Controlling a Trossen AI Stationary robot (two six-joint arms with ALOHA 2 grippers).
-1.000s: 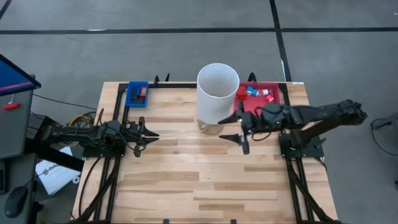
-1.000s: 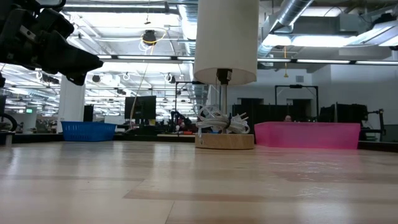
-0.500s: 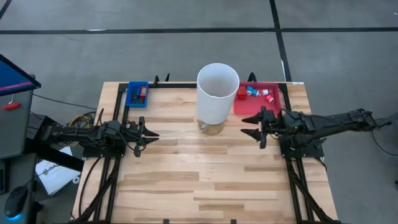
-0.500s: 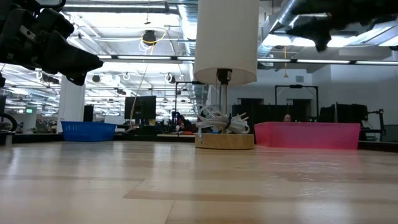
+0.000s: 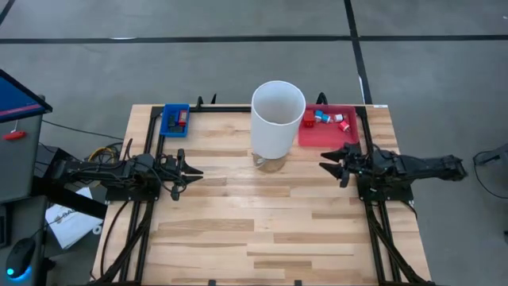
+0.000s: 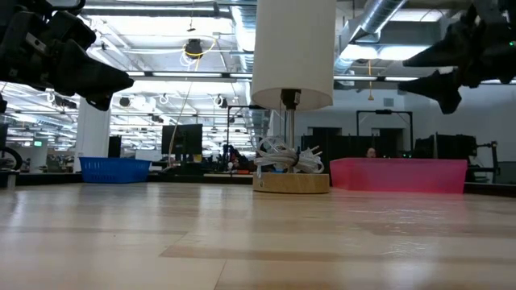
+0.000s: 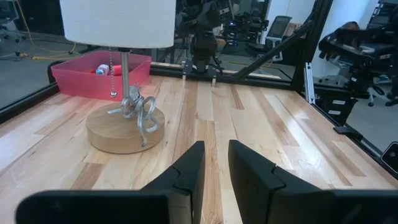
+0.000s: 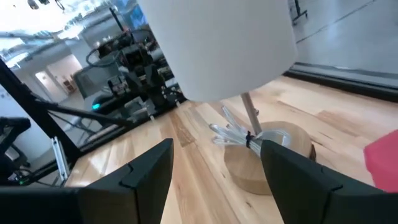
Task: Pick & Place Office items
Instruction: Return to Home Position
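Worktop (image 5: 238,230) near the lamp (image 5: 278,119) was vacated: right tool (image 5: 327,164), drawn back, and left tool (image 5: 194,171) are held apart; sorting seems done.

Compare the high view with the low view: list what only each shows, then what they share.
Only the high view: the small office items lying in the blue tray and the red tray. Only the low view: the coiled cord on the lamp's base, and the room behind. Both: the white shade, both trays, and the left gripper, nearly shut, and right gripper, open, above the table.
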